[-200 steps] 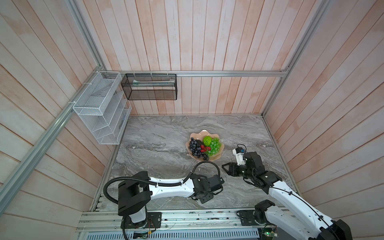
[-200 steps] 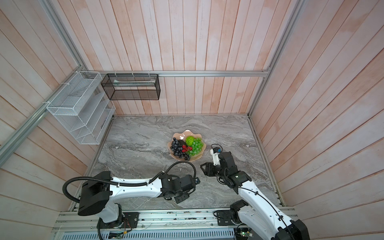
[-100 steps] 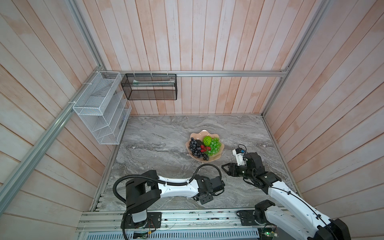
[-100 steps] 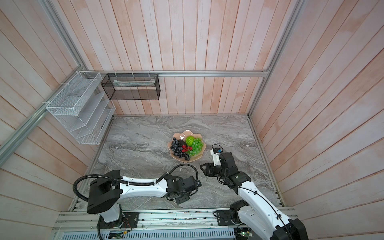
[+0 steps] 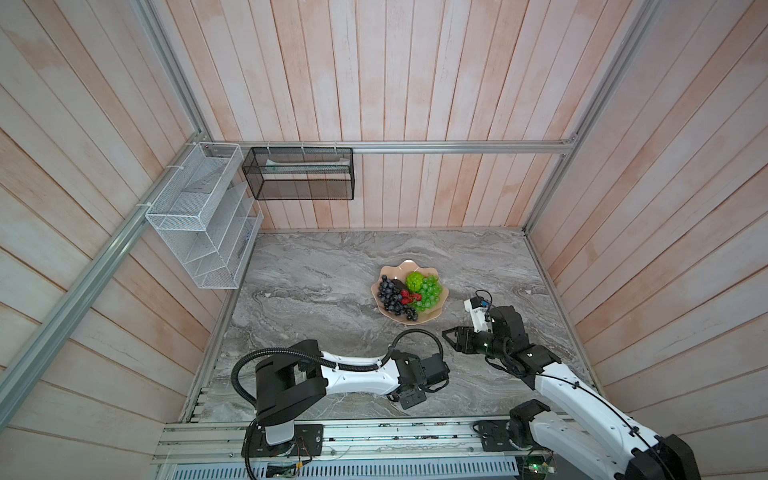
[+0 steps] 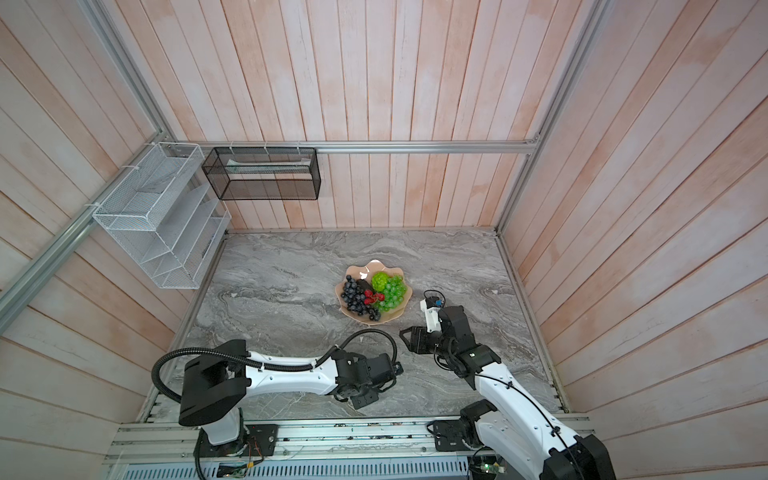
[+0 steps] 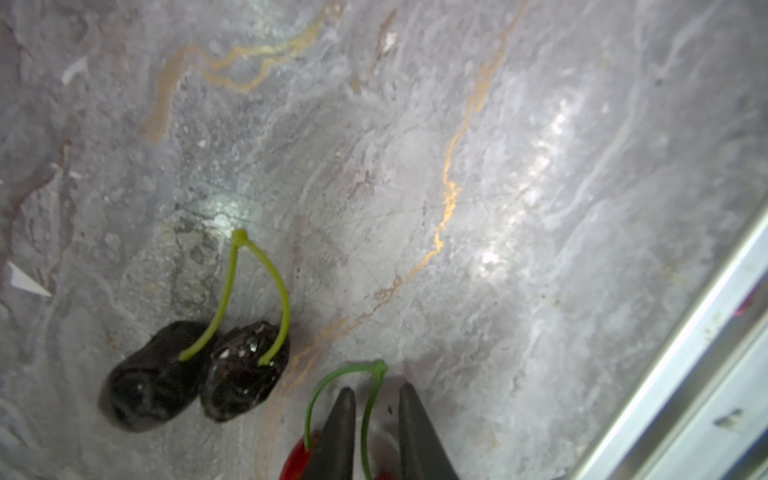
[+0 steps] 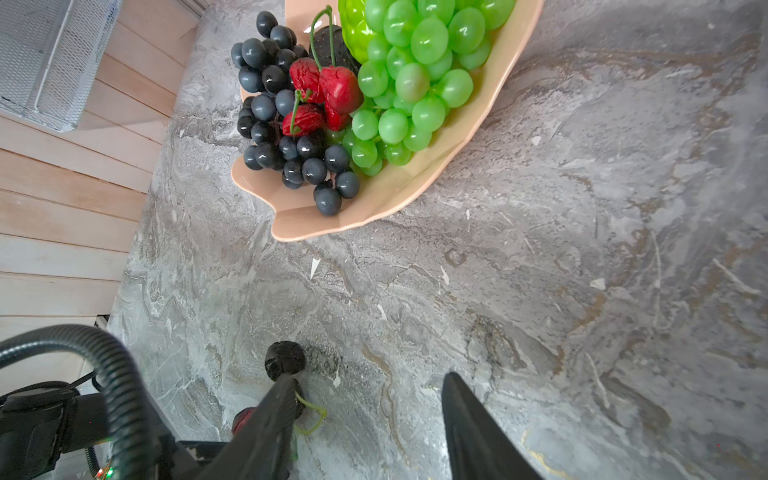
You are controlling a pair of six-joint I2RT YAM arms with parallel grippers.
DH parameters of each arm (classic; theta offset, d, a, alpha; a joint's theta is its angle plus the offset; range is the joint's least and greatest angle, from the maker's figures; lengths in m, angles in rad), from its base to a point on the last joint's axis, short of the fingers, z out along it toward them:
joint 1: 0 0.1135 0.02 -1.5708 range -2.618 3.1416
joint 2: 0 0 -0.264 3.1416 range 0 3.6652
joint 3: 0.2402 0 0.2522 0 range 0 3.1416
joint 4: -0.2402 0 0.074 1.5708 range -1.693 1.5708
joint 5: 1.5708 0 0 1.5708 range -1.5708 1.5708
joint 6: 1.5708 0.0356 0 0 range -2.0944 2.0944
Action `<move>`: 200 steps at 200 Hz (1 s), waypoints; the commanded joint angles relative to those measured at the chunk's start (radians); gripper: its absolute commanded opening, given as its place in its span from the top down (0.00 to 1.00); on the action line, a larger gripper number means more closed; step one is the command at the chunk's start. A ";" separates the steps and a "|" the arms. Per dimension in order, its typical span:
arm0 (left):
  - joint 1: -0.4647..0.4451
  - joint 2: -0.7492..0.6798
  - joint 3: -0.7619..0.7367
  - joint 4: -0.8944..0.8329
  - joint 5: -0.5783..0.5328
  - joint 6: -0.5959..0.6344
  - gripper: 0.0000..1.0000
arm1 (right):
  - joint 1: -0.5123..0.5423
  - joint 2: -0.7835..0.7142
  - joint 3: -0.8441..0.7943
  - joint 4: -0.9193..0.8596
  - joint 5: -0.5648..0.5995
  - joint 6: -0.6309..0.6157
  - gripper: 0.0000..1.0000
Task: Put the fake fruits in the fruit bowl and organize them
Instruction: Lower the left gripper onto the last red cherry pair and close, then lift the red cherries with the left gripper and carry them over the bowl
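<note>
Marble desk (image 5: 316, 291) bearing fruit bowl (image 5: 392, 272) with purple grape bunch (image 5: 390, 297) and green grape bunch (image 5: 430, 293). Right tool (image 8: 370, 399): jaws apart, empty. Left tool (image 7: 374, 395): jaws nearly together astride the stem of the red cherries (image 7: 299, 457); grip cannot be told. Black cherries (image 7: 191, 374) lie just beside, on the desk.

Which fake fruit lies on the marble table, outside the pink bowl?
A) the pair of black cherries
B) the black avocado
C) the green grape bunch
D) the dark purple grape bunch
A: the pair of black cherries lies on the marble table, while the green grape bunch, the dark purple grape bunch and the black avocado sit in the pink bowl.
</note>
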 commanded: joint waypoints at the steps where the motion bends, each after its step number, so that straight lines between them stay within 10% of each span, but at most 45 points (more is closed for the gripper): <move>1: -0.001 0.000 -0.021 0.009 -0.003 -0.010 0.88 | -0.006 0.006 -0.008 0.027 -0.016 0.003 0.43; 120: 0.039 -0.239 -0.053 -0.003 0.055 -0.149 1.00 | -0.006 0.026 0.023 0.056 -0.009 0.011 0.44; 200: 0.384 -0.535 -0.093 0.157 0.207 -0.241 1.00 | -0.006 0.075 0.055 0.081 -0.023 -0.006 0.44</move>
